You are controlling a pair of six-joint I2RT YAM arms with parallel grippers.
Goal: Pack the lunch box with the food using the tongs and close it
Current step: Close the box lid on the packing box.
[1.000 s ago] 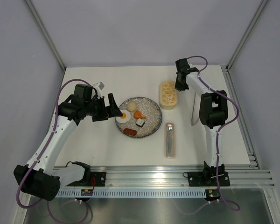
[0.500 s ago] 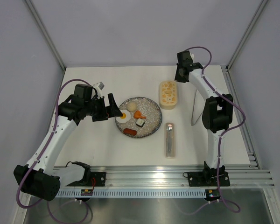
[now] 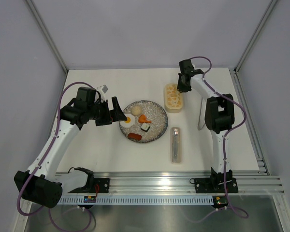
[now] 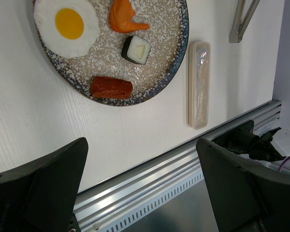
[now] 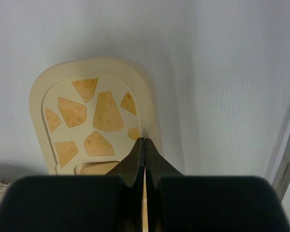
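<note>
The cream lunch box (image 3: 174, 98) stands right of the plate with its cheese-patterned lid (image 5: 87, 116) on top. My right gripper (image 3: 182, 87) hovers over its far end, shut and empty, with its tip (image 5: 144, 140) at the lid's right edge. On the speckled plate (image 3: 157, 113) lie a fried egg (image 4: 67, 24), an orange piece (image 4: 125, 17), a sushi roll (image 4: 137, 49), a sausage (image 4: 111, 87) and a pale bun (image 3: 135, 111). The thin silver tongs (image 3: 201, 113) lie on the table right of the box. My left gripper (image 3: 117, 110) stays open, left of the plate.
A long clear cutlery case (image 3: 176, 144) lies in front of the lunch box, right of the plate. The metal rail (image 4: 150, 193) runs along the table's near edge. Walls close in the table on the left, far and right sides.
The right gripper drew back toward the far wall, then returned over the lunch box's far end, staying shut. The left arm has not moved.
</note>
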